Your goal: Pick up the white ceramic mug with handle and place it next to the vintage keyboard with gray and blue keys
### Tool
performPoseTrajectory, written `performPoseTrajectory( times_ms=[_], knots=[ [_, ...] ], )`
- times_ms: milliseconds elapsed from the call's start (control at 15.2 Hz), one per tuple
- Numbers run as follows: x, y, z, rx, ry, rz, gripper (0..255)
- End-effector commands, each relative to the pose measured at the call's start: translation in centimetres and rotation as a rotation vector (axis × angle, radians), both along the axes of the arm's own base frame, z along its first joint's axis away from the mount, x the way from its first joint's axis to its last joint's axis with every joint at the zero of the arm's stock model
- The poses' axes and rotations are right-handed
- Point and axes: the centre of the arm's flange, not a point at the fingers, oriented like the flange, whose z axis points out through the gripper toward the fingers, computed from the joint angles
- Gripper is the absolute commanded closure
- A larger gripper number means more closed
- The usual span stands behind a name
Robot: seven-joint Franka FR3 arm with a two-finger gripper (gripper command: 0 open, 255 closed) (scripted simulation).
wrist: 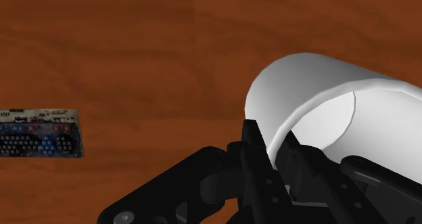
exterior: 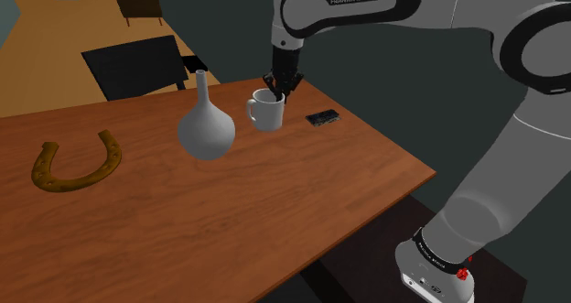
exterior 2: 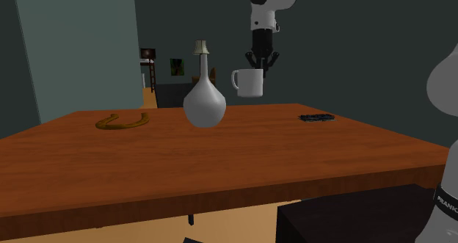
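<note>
The white mug (exterior: 266,111) hangs above the wooden table (exterior: 274,210), its handle toward the shoulder view's left. My black gripper (exterior: 281,89) is shut on the mug's rim, one finger inside and one outside. In the second exterior view the mug (exterior 2: 249,82) floats clear of the tabletop under the gripper (exterior 2: 262,64). The wrist view has the fingers (wrist: 253,163) clasping the mug wall (wrist: 318,87). The small keyboard (exterior: 322,117) lies flat on the table just past the mug toward the shoulder view's right; it appears again as the keyboard (exterior 2: 316,117) and the keyboard (wrist: 39,132) with grey and blue keys.
A grey long-necked vase (exterior: 205,123) stands beside the mug toward the shoulder view's left. A golden horseshoe (exterior: 77,164) lies farther left. A dark chair (exterior: 137,65) sits behind the table. The table edge (exterior: 403,187) runs close to the keyboard.
</note>
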Motion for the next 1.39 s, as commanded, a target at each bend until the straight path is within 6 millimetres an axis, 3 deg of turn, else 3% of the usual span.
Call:
performPoseTrajectory(
  times_ms=[0, 1320],
  knots=[
    [1.3, -2.1, -0.2, 0.0, -0.001, 0.001, 255],
    [15.5, -24.1, -3.8, 0.0, -0.001, 0.001, 255]
  ],
)
